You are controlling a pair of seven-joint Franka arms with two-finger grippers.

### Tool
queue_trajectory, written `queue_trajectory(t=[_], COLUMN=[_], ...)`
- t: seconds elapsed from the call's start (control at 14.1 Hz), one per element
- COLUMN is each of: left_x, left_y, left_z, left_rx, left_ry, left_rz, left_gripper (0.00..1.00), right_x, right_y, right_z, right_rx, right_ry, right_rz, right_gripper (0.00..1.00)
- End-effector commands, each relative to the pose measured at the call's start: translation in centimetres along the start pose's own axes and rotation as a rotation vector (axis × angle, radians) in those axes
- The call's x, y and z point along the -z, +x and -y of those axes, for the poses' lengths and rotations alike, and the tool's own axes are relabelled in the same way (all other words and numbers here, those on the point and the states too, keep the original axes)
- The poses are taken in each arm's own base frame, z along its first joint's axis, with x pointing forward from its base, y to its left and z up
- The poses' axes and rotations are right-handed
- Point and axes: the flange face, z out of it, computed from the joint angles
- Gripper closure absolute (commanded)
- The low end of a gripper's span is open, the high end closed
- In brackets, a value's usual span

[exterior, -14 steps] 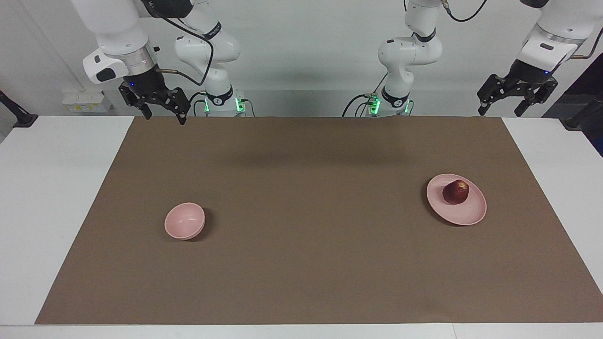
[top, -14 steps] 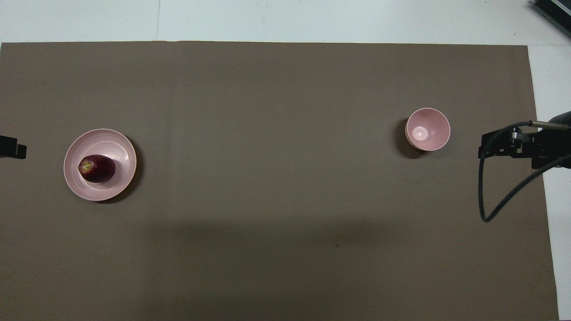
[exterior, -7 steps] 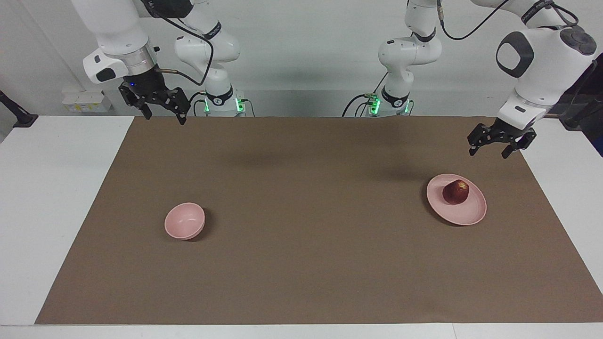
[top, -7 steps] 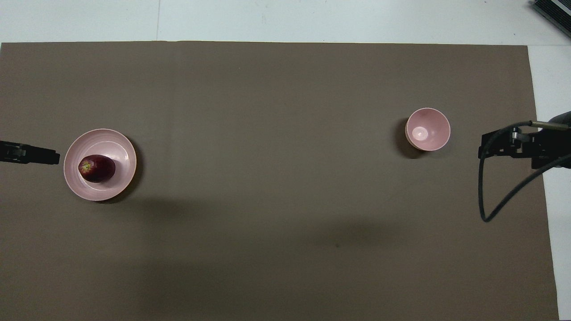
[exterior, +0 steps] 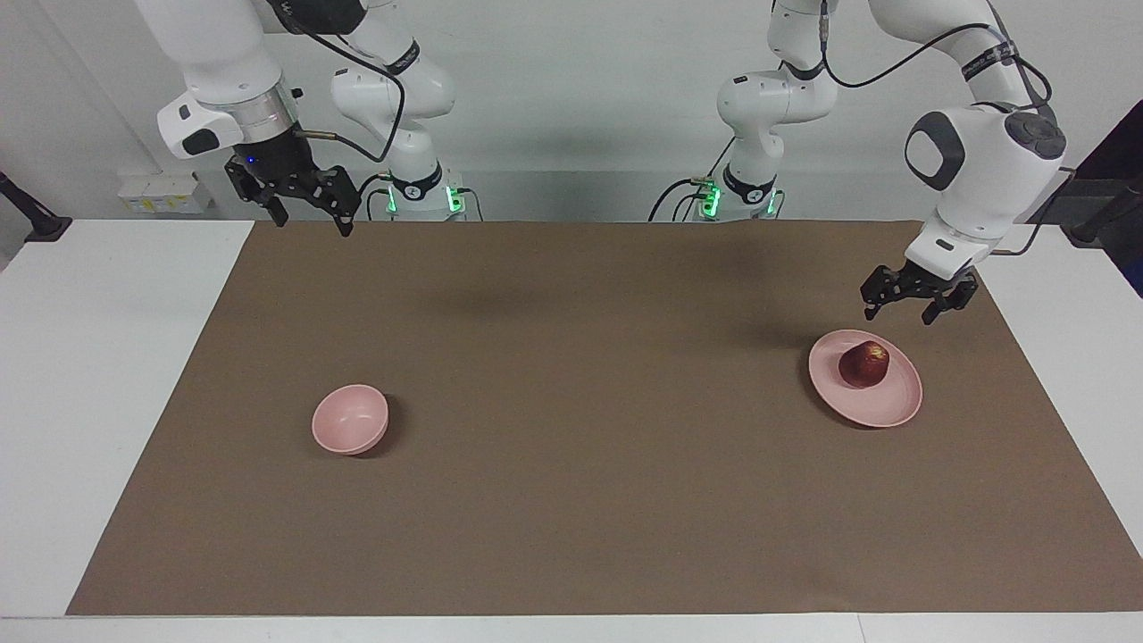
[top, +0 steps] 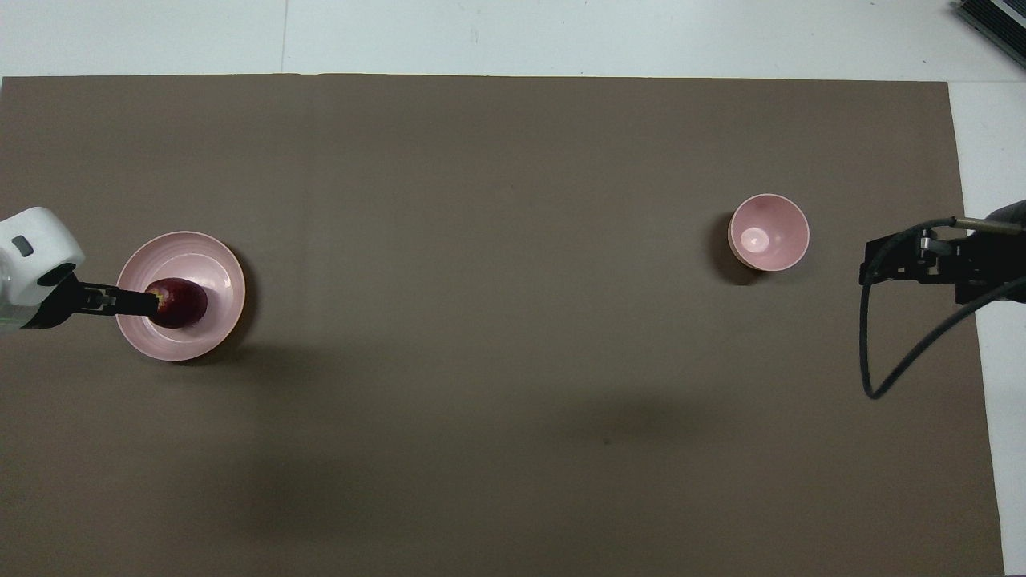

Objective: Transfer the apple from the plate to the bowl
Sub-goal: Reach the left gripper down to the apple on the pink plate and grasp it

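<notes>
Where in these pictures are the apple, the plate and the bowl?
apple [exterior: 863, 364], facing view, middle of its dark red skin.
plate [exterior: 880, 409], facing view, bare pink surface beside the apple.
bowl [top: 768, 232], overhead view, inside wall near the bottom.

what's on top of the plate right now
The apple lies on the plate, nothing else on it. The open left gripper hangs above the plate's rim without touching the fruit. The patch of plate under the apple is covered.
</notes>
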Motion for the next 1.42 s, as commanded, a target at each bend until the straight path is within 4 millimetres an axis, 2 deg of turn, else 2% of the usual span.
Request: queue_trajectory(t=[0.0,0.35,0.64,0.85,1.06,1.13,1.27,1.34], left_x=[-3.0,-6.1,-9.2,-9.3,-10.4,-10.4,-10.1,-9.7], left_y=[-0.7,-0.5,0.7,0.7,-0.2,-0.1,0.5,0.8], left_z=[0.2,0.3,0.7,0.6,0.5,0.4,0.3,0.5], left_rx=[-0.011,-0.006,0.002,0.005,0.007,0.006,0.000,-0.008], left_ry=[0.003,0.006,0.021,0.021,0.013,0.014,0.017,0.021], left_rz=[0.004,-0.003,-0.050,-0.054,-0.031,-0.033,-0.047,-0.061], left_gripper=[0.00,0.00,0.00,0.00,0.00,0.06,0.39,0.62], right_x=[0.1,0.1,0.1,0.1,0.1,0.1,0.1,0.1], right_y=[-0.5,-0.5,-0.5,-0.5,-0.5,-0.5,-0.5,-0.5], right_z=[-0.4,-0.4,-0.5,-0.3,-0.4,-0.5,-0.4,-0.4], right_rx=[0.010,0.010,0.008,0.012,0.010,0.008,0.008,0.010], right_ry=[0.023,0.023,0.024,0.023,0.023,0.024,0.023,0.023], right_rz=[0.006,0.006,0.006,0.006,0.006,0.006,0.006,0.006], right_gripper=[0.00,0.00,0.00,0.00,0.00,0.00,0.00,0.00])
